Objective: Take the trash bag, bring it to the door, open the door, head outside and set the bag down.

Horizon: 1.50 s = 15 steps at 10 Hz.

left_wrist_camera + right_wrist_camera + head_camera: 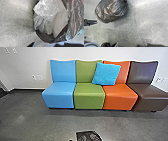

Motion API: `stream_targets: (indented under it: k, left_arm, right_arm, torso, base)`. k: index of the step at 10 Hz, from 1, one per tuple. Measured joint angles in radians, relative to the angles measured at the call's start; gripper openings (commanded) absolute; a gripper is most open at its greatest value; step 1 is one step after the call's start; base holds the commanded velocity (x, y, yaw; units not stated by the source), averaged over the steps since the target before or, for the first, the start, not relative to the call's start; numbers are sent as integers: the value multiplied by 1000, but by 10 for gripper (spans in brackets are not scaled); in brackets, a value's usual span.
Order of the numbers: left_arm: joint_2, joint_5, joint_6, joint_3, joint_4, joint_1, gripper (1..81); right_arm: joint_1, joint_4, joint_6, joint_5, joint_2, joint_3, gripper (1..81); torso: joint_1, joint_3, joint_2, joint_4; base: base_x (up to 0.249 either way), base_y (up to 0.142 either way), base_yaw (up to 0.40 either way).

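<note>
Open floor (pixel 30 117) this side of the chairs (pixel 58 94).
Chair row blocks the wall (pixel 30 62); black bag (pixel 88 136) obstructs nearer in.

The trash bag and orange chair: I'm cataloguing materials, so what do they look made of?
Trash bag: glossy, thin dark plastic film, judging by its crinkles and bright highlights. Orange chair: smooth, satin upholstery, probably vinyl from its even, soft sheen; possibly leather.

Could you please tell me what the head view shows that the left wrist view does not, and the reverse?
Head view: four coloured chairs, a turquoise cushion and a white wall.
Left wrist view: pale, crumpled plastic framed by the darker trash bag.
Both: dark, shiny bag plastic and the grey floor.
</note>
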Motion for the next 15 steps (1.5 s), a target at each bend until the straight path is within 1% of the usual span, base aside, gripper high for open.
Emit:
stream_targets:
  k: [4, 6, 8, 9, 10, 11, 12, 13, 14, 15]
  left_arm:
    - [33, 14, -8, -1, 0, -2, 811]
    - [45, 27, -13, 0, 0, -38, 811]
    - [45, 29, -24, -2, 0, -102, 811]
    - [49, 39, -26, -22, 0, -119, 811]
    - [51, 51, -27, -58, 0, -114, 811]
    - [61, 63, -27, -95, 1, -111, 811]
    - [80, 61, -27, -129, 4, -119, 811]
    - [119, 58, -27, -151, 5, -118, 811]
    - [151, 59, -27, -160, 5, -109, 811]
    - [164, 62, -27, -161, 4, -94, 811]
  right_arm:
    - [110, 27, 1, -97, -4, 1, 811]
    - [103, 29, 1, -121, 7, -16, 811]
    - [93, 30, 1, -120, 15, -48, 811]
    - [86, 30, 1, -122, 21, -61, 811]
    - [85, 29, 1, -123, 35, -71, 811]
    - [89, 30, 1, -121, 51, -70, 811]
    - [93, 32, 1, -120, 56, -71, 811]
    - [89, 32, 1, -121, 56, -72, 811]
    - [89, 33, 1, -120, 57, -80, 811]
    - [87, 33, 1, -121, 59, -83, 811]
  torso:
    - [91, -1, -148, 0]
    - [137, -1, -221, 0]
    - [183, 0, -288, 0]
    - [207, 0, -295, 0]
    - [225, -1, -299, 0]
    - [230, -1, -302, 0]
    - [234, -1, -306, 0]
    - [238, -6, -310, 0]
    - [242, -19, -314, 0]
    - [245, -27, -317, 0]
  base:
    - [0, 0, 0]
    - [0, 0, 0]
    - [0, 0, 0]
    - [0, 0, 0]
    - [0, 0, 0]
    - [0, 0, 0]
    - [0, 0, 0]
    - [0, 0, 0]
    - [0, 0, 0]
    - [0, 0, 0]
